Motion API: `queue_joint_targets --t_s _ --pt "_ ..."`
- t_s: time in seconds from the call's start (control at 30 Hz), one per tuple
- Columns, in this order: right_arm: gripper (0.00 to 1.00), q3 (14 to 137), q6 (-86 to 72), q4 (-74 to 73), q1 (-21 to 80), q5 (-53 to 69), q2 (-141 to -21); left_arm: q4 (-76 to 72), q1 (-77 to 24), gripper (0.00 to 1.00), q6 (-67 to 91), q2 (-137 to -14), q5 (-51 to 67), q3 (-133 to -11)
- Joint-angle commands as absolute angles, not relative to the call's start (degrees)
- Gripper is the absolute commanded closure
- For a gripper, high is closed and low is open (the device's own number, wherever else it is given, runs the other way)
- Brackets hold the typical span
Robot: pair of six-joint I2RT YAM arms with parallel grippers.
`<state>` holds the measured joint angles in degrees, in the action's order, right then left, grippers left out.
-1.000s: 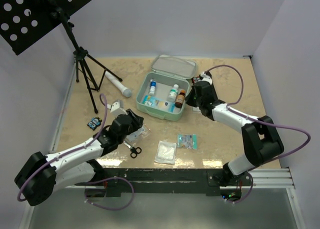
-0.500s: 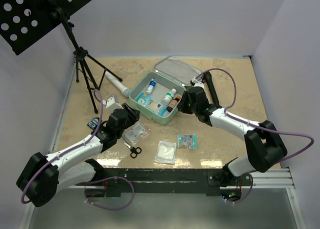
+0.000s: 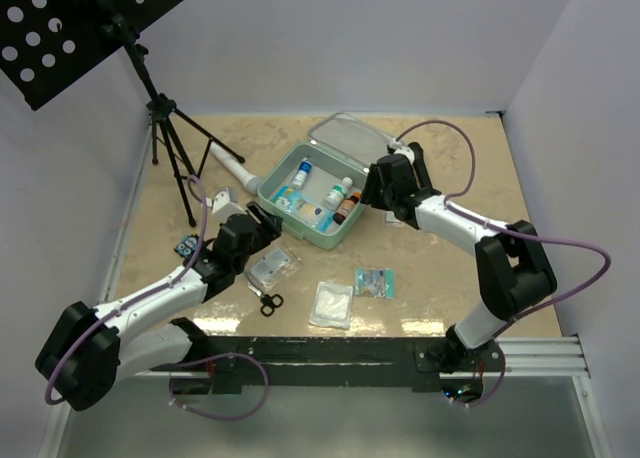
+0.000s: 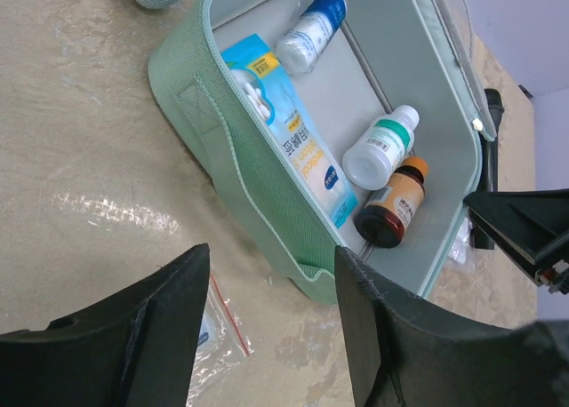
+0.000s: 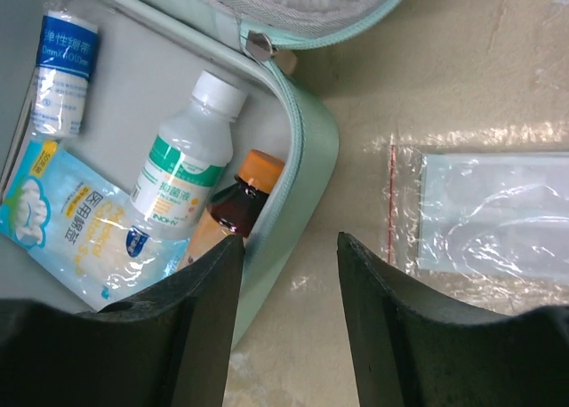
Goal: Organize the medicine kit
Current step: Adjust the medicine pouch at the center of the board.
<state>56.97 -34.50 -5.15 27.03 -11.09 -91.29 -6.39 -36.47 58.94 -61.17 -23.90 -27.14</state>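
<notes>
The tan table [image 3: 450, 158] fills the middle of the top view, with one black perforated music stand [image 3: 90, 28] on its tripod in the upper left. Two arms reach in from the bottom edge: the left arm [image 3: 150, 303] from lower left and the right arm [image 3: 460, 223] from lower right. The one medicine kit [image 3: 327, 234] sits at centre frame, turned at an angle, with its lid [image 3: 348, 138] open toward the upper right. The left gripper [image 4: 271, 274] hovers just lower left of the kit, jaws apart with nothing between them. The right gripper [image 5: 289, 256] hangs over the kit's right corner, likewise spread and empty. One white-and-grey cylinder [image 3: 235, 165] lies left of the kit. Three loose packets lie in the lower middle of the top view: a clear bag [image 3: 272, 268], a white square packet [image 3: 331, 303] and a small teal packet [image 3: 374, 282]. The right wrist view shows one more clear zip bag [image 5: 480, 211] right of the kit. Inside the kit are four items: one blue swab packet [image 4: 298, 149], one blue-labelled white tube [image 4: 311, 29], one green-labelled white bottle [image 4: 378, 149] and one orange-capped brown bottle [image 4: 391, 207]. One pair of scissors [image 3: 268, 303] and one small gadget [image 3: 187, 246] lie at lower left.
</notes>
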Motion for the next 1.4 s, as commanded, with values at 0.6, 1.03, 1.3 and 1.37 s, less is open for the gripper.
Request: queue_joint_targets --t_s 0.6,1.03,1.3,1.37 --pt "0.98 54.3 -36.3 -1.1 27.2 -6.5 -90.3 -11.4 -33.8 0.4 57.9 -71.8 -20.3 -31.4" --pt "0.99 52.6 -41.6 1.3 27.3 -3.6 -87.8 -9.8 -33.8 0.4 57.7 -68.4 -20.8 -30.8" --pt "1.0 56.5 -43.5 0.1 27.2 -3.2 -87.4 -9.1 -33.8 0.41 53.5 -72.4 -16.5 -34.4" --pt "1.0 56.7 -43.4 -1.3 27.2 -3.4 -86.7 -8.2 -33.7 0.41 53.6 -73.9 -16.6 -35.2"
